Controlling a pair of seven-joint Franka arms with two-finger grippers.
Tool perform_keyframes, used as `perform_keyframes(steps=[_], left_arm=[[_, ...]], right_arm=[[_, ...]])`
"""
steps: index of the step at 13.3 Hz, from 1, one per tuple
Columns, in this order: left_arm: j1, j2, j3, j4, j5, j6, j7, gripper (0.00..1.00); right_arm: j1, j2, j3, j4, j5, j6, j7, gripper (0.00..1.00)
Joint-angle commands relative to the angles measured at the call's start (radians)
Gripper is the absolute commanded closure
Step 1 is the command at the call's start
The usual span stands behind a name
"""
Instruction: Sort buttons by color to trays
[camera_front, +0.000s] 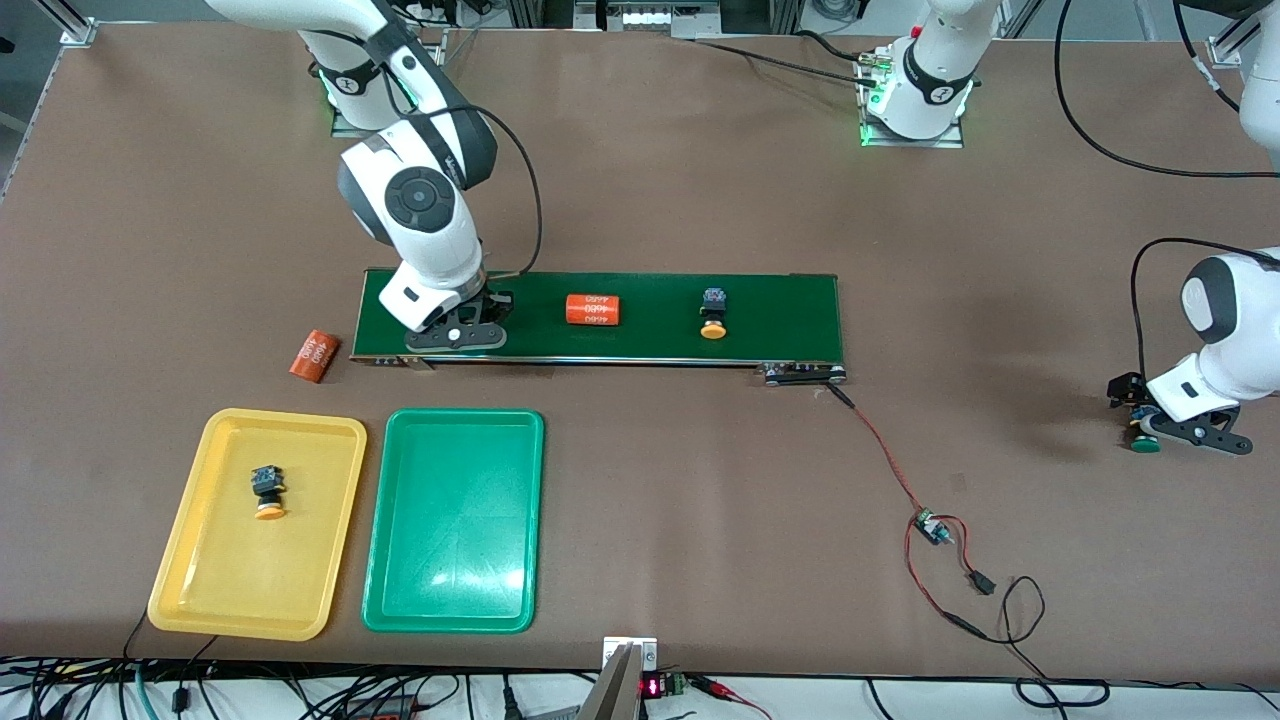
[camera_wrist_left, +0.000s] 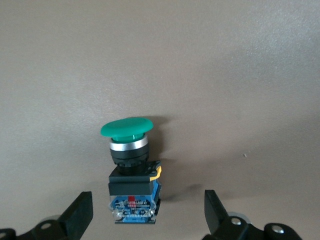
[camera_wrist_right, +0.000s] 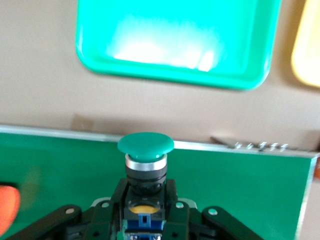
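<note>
- Four buttons are showing: one orange button (camera_front: 267, 492) is lying in the yellow tray (camera_front: 200, 590), a second orange one (camera_front: 713, 313) is sitting mid-belt, and two green ones are each at a gripper.
- The right gripper (camera_front: 455, 336) is moving above the belt (camera_front: 780, 300) at its end toward the right arm, near the edge facing the trays, and is clenching the body of a green button (camera_wrist_right: 145, 165).
- In the right wrist view that button's cap is pointing out past the fingertips, straight toward the green tray (camera_front: 455, 600), which is lying just off the belt's near edge.
- That is the relation I am judging the next move by: the long axis is already aiming at the tray, so a short carry toward the front camera should be enough.
- The right arm is hanging nearly plumb over the belt, wrist down.
- The left gripper (camera_front: 1175, 425) is waiting low at the table's edge at the left arm's end, fingers (camera_wrist_left: 80, 212) spread wide and released.
- The other green button (camera_wrist_left: 131, 170) is lying on the table between those fingers, untouched, cap pointing away from the wrist.
- One orange cylinder (camera_front: 594, 309) is resting on the belt between the right gripper and the second orange button.
- Another cylinder (camera_front: 314, 356) is lying off the belt's end, on the table.
</note>
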Motion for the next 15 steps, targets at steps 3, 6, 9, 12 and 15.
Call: perform_keyframes(steps=[3,6,9,12,15], left_arm=[[0.007,0.043,-0.016,0.06,-0.105,0.001,0.056,0.44],[-0.011,0.033,-0.016,0.077,-0.093,-0.011,0.054,0.82],[-0.057,-0.004,-0.016,0.087,-0.103,-0.155,0.048,0.87],[-0.071,-0.067,-0.079,0.11,-0.129,-0.38,-0.005,0.87],[-0.071,-0.102,-0.195,0.112,-0.224,-0.618,-0.175,0.87]], right_arm=[[-0.026,0.048,-0.036,0.215,0.069,-0.045,-0.145,0.77],[-0.036,0.144,-0.082,0.301,0.086,-0.041,-0.228,0.77],[-0.039,0.269,-0.125,0.393,0.11,0.016,-0.279,0.77],[-0.037,0.352,-0.142,0.418,0.106,0.148,-0.282,0.77],[-0.031,0.412,-0.157,0.416,0.1,0.247,-0.283,0.77]])
